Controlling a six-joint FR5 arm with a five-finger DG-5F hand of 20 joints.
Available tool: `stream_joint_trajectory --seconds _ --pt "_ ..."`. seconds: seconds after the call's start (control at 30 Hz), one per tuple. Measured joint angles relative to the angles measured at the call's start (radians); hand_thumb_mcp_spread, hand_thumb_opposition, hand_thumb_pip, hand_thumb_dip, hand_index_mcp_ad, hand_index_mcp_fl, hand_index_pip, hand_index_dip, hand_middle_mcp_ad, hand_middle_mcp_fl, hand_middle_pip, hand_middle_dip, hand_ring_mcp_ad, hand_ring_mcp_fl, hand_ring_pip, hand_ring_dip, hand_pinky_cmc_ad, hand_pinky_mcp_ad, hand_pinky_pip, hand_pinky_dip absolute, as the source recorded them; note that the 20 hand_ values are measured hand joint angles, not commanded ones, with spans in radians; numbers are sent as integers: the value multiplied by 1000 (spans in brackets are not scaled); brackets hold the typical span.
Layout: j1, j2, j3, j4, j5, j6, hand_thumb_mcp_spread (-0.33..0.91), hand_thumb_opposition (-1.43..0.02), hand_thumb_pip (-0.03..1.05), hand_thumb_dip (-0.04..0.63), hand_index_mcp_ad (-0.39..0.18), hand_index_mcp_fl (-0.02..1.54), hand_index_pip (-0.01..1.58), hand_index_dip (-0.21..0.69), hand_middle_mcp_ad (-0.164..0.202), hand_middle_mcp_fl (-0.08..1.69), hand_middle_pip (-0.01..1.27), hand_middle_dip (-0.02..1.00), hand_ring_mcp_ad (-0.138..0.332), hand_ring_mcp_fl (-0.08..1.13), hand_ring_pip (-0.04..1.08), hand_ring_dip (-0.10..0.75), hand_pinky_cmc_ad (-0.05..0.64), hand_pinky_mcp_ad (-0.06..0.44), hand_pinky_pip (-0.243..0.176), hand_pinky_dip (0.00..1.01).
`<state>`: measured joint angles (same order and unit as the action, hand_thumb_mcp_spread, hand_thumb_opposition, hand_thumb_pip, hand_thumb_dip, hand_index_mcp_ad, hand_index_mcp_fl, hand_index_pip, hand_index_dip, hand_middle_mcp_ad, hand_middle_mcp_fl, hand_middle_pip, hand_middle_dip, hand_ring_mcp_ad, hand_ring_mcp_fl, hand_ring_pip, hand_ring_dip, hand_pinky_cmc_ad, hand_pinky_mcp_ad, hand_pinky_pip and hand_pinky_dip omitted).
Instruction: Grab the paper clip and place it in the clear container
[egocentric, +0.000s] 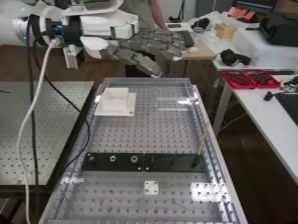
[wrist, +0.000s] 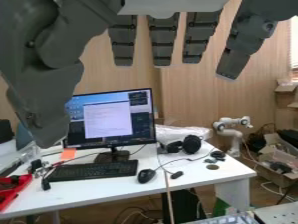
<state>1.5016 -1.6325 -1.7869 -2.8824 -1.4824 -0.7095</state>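
Firstly, one hand (egocentric: 154, 44), fingers extended and apart, near the far end of the perforated surface (egocentric: 146, 134), one white block (egocentric: 115, 105) upon it, paper clip and clear container too indistinct to place.

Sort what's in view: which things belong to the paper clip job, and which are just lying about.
Job:
- robot hand, raised and open
- perforated bench top, the likely work area
- paper clip and clear container: I can't pick either out with certainty

Lying about, on the side desk:
- keyboard
- mouse
- headphones
- monitor
- red trays
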Motion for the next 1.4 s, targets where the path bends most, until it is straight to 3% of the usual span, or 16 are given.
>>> stream_joint_trajectory --seconds 0.73,1.4 --pt "-6 14 0 -23 -45 -24 237 -710 531 176 -127 72 101 138 75 0 127 188 124 0 80 112 386 279 -105 480" --pt "22 17 9 -40 -30 -36 237 -710 538 173 -126 73 101 126 75 0 127 188 124 0 80 112 382 279 -105 480"
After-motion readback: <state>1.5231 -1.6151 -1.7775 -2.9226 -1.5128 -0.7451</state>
